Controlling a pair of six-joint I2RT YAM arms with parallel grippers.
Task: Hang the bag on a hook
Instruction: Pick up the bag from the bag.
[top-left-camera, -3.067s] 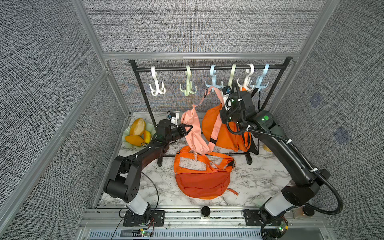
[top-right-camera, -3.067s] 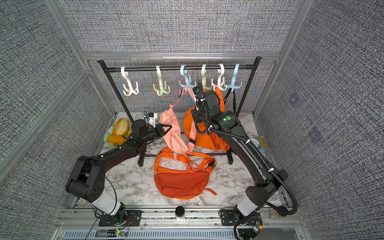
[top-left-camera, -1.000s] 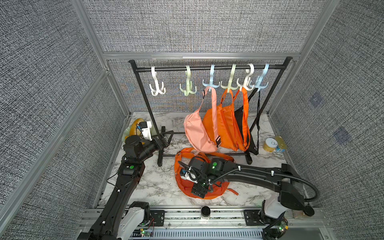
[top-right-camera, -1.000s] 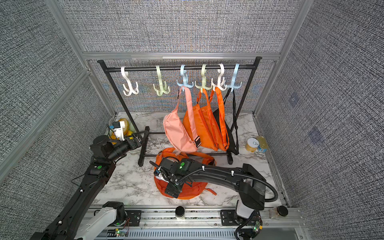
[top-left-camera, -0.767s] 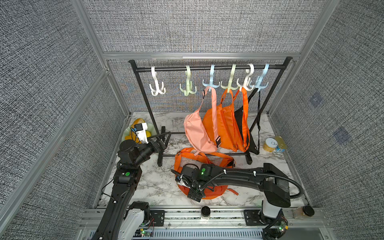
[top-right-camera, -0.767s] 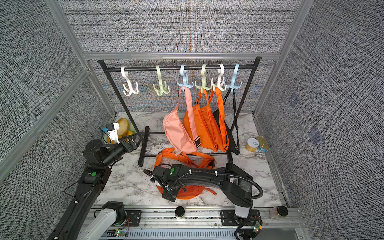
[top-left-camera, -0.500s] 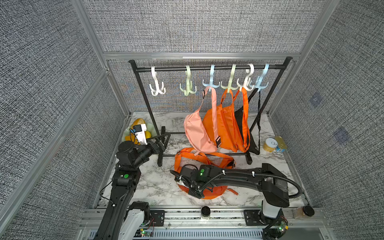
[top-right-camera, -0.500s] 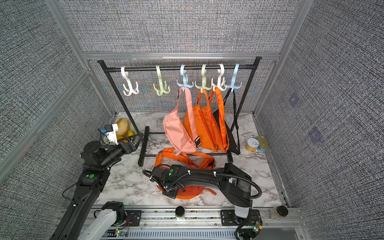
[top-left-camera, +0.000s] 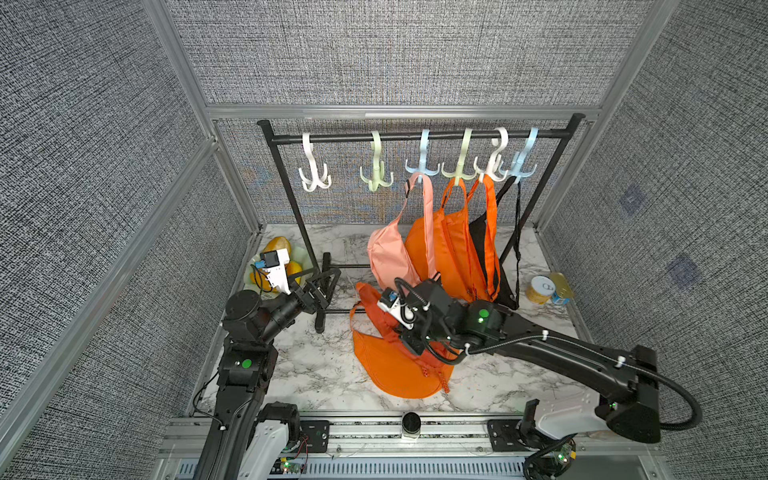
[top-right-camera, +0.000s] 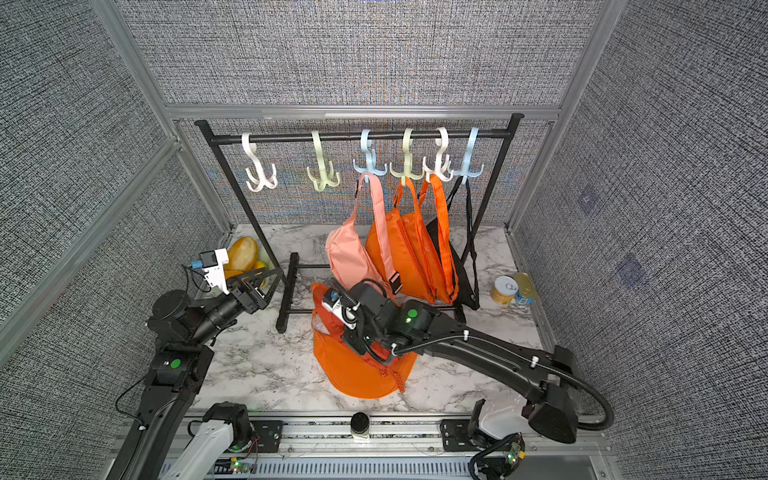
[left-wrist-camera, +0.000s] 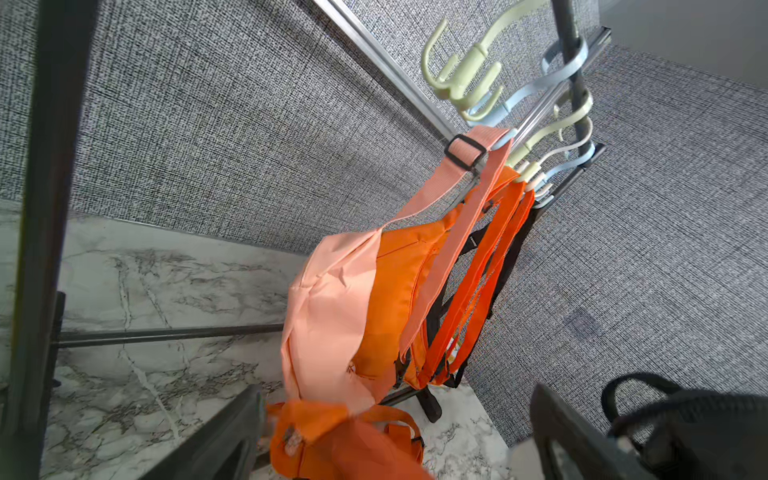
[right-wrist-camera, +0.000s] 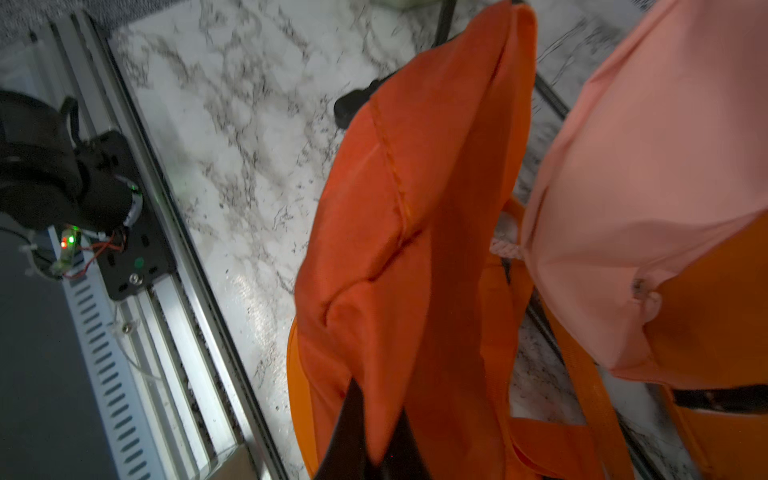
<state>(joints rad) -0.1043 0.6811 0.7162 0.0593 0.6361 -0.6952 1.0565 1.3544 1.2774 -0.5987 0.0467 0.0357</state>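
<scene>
An orange bag (top-left-camera: 390, 370) (top-right-camera: 353, 374) stands half lifted off the marble table, its lower end still on the surface. My right gripper (top-left-camera: 409, 334) (top-right-camera: 357, 338) is shut on a fold of its fabric, and the right wrist view shows both fingers pinching the orange bag (right-wrist-camera: 415, 208) at the right gripper (right-wrist-camera: 376, 411). My left gripper (top-left-camera: 322, 286) (top-right-camera: 259, 286) (left-wrist-camera: 395, 436) hangs open and empty by the rack's left foot. On the rack (top-left-camera: 415, 135) a white hook (top-left-camera: 313, 174) and a green hook (top-left-camera: 376, 174) are bare.
A pink bag (top-left-camera: 390, 257), two orange bags (top-left-camera: 453, 249) and a black one (top-left-camera: 505, 286) hang from the right-hand hooks, close behind my right wrist. A plate of fruit (top-left-camera: 282, 249) sits at the back left. Two cans (top-left-camera: 540, 289) stand at the right.
My right gripper closed on the orange bag and raised it, so the bag now stands partly up from the table. The left arm drew back a little and its gripper opened.
</scene>
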